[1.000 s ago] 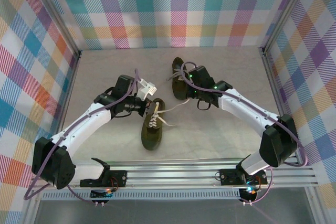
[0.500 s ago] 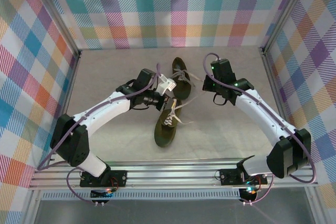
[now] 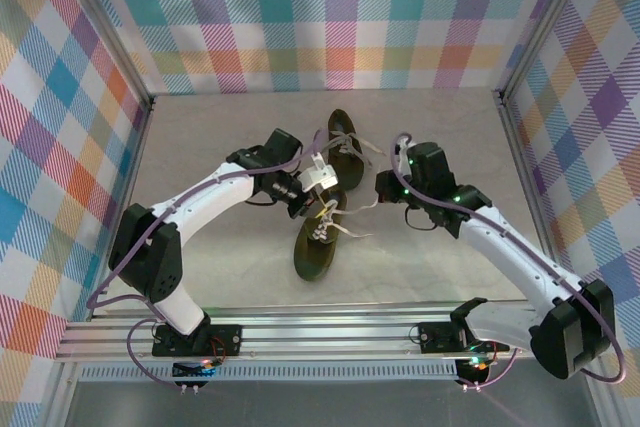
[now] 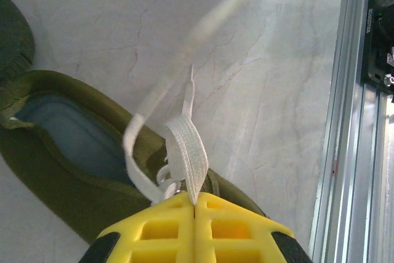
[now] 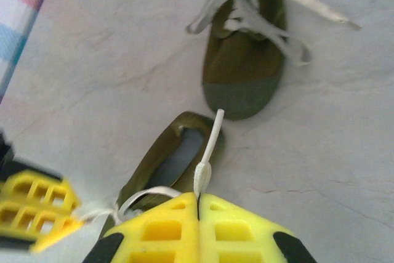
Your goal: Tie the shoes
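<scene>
"What worries you here?"

"The right claw (image 5: 198,198) is pinched tight on a lace end (image 5: 209,143), with only a short tip poking out past the fingers. I reckon one hard tug and it slides free. And the shoe looks light, so pulling may drag it across the bench (image 3: 200,277) rather than cinch anything."

"And the left?"

"The left claw (image 4: 194,200) is clamped on a folded loop of lace (image 4: 188,152), with slack strands below. If the two arms pull unevenly, that loop could collapse."

"Where's the shoe itself?"

"The near shoe (image 3: 312,252) lies on the bench between the claws and just under them, toe toward the arm bases. The far shoe (image 3: 340,132) sits just beyond it, nearly touching. A wide swing might knock it."
</scene>
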You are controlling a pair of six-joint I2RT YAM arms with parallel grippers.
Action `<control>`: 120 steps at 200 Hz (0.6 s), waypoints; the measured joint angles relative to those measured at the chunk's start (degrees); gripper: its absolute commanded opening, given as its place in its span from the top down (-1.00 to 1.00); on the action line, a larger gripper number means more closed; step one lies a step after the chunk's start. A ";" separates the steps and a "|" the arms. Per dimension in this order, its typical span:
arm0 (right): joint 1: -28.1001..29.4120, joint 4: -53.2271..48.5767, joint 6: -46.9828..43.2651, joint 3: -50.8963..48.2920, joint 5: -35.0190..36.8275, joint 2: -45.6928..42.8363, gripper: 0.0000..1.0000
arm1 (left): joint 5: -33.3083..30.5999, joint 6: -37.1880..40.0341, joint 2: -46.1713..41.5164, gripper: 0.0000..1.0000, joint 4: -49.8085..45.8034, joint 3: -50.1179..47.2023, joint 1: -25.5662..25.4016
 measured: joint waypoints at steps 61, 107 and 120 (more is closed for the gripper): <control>12.83 7.15 -5.57 -7.26 0.59 -4.66 1.00 | 3.85 -0.37 0.90 1.00 1.40 -0.07 3.30; 24.20 16.68 -12.39 -7.91 -1.27 -1.05 1.00 | 4.76 -2.05 4.33 1.00 2.12 -0.02 4.31; 26.69 18.86 -14.10 -6.99 -1.62 2.47 1.00 | 4.87 -2.27 4.50 1.00 2.12 -0.02 4.46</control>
